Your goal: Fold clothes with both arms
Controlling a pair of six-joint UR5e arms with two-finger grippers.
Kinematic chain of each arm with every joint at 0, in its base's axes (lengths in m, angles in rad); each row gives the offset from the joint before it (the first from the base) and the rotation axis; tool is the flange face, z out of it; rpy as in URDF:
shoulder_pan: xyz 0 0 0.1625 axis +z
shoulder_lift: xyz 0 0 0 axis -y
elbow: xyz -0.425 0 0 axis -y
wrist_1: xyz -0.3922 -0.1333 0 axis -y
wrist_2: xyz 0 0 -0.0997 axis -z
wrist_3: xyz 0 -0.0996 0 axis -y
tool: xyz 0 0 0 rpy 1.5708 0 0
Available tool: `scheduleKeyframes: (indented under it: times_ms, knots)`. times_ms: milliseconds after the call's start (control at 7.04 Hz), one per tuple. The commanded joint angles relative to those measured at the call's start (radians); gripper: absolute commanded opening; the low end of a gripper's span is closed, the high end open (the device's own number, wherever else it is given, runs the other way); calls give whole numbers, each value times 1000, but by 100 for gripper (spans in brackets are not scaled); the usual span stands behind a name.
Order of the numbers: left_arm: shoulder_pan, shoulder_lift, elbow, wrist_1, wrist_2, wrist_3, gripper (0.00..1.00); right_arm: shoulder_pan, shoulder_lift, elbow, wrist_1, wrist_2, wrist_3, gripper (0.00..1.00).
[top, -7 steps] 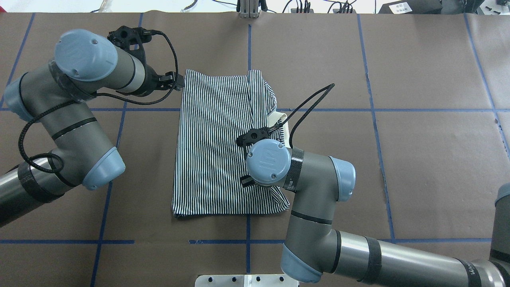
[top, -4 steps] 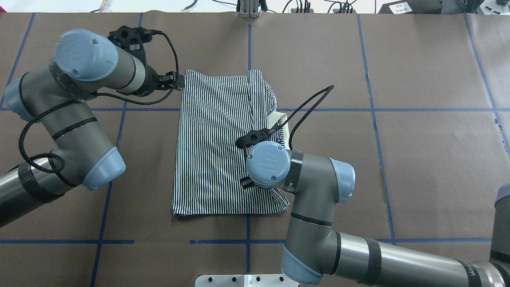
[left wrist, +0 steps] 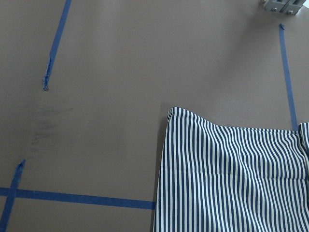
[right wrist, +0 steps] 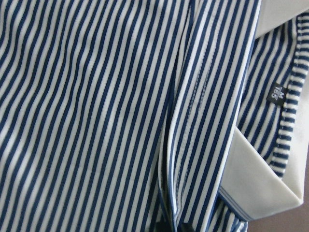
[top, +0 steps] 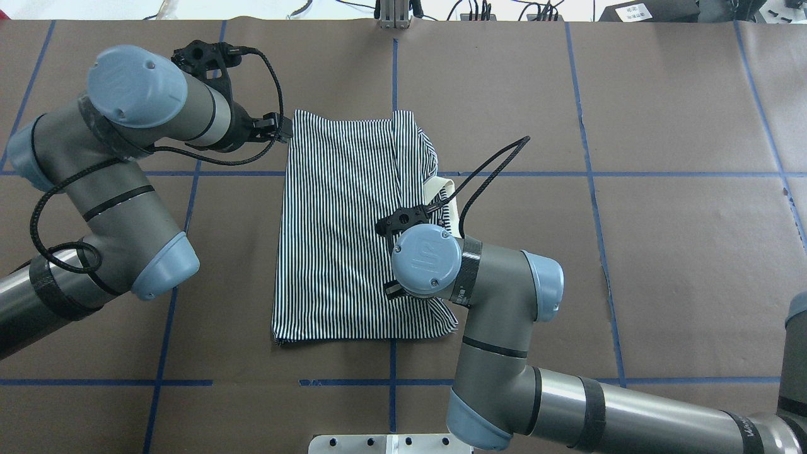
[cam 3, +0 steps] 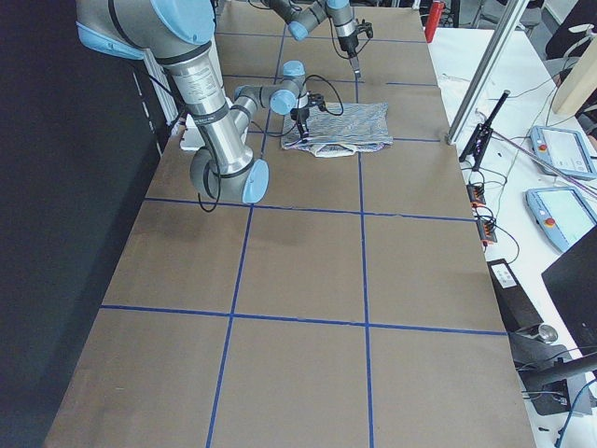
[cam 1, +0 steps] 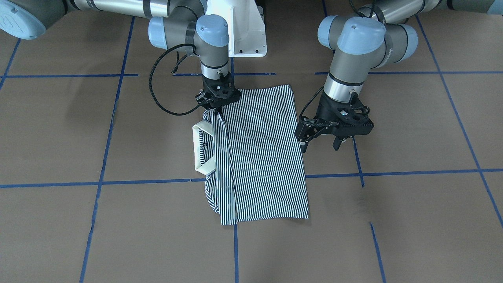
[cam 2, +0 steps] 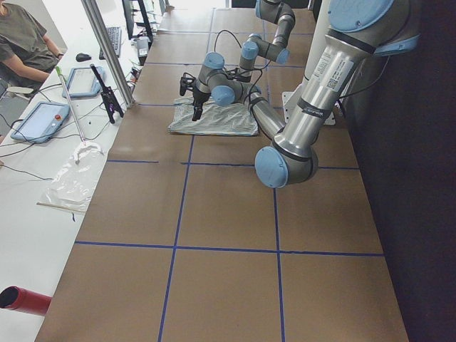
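- The brown table [top: 662,252], crossed by blue tape lines [top: 630,173], carries the striped shirt [top: 340,239], which lies flat and partly folded.
- A white base [cam 1: 243,35] stands beyond the shirt's robot-side edge.
- The cream collar [cam 1: 198,147] juts from one side of the shirt.
- The right gripper [cam 1: 215,111] points straight down beside the collar, its fingers pinched on a shirt fold. From overhead its wrist hides that spot.
- The left gripper [cam 1: 320,146] hangs just off the shirt's opposite edge, fingers apart, holding nothing.

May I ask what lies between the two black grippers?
The navy-and-white striped polo shirt lies flat between the left gripper and right gripper, clearest in the front-facing view.
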State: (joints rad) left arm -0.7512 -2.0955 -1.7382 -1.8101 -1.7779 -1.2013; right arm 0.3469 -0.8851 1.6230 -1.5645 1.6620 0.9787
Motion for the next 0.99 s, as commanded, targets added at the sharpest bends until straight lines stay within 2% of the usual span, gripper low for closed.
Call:
scheduleKeyframes:
  times_ms: [0, 426, 852]
  knots:
    - [0, -1, 0, 0, 0, 0, 100, 17, 0, 11, -2, 4, -2, 0]
    - [0, -3, 0, 0, 0, 0, 100, 47, -73, 92, -5, 38, -2, 0]
    - [1, -3, 5, -2, 2, 0, 100, 46, -97, 109, -40, 36, 14, 0]
